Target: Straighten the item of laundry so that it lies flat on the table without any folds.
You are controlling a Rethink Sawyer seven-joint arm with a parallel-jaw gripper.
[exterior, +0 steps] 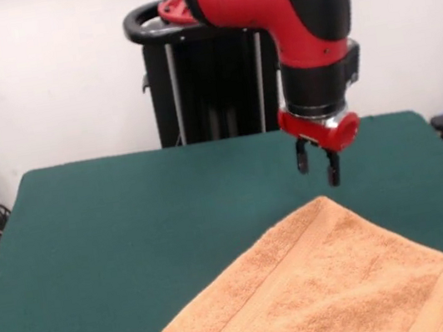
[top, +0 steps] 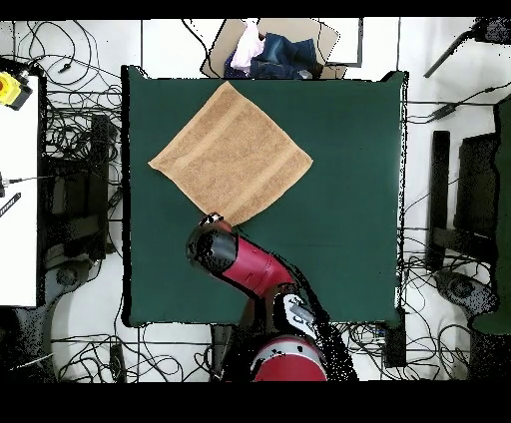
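Lying flat (diamond-wise), the towel (exterior: 342, 286) sits just below the empty, parted end effector (exterior: 318, 167).

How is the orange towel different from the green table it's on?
The towel is light orange and fuzzy; the table is dark green and smooth-looking. The towel is much smaller than the table. The towel sits turned like a diamond, while the table's edges run straight in the overhead view. Both lie flat and have four corners.

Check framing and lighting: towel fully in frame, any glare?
Front view: towel cut off at the bottom and right edges, light even, no glare on the table. Overhead view: whole towel in frame; arm hides the gripper.
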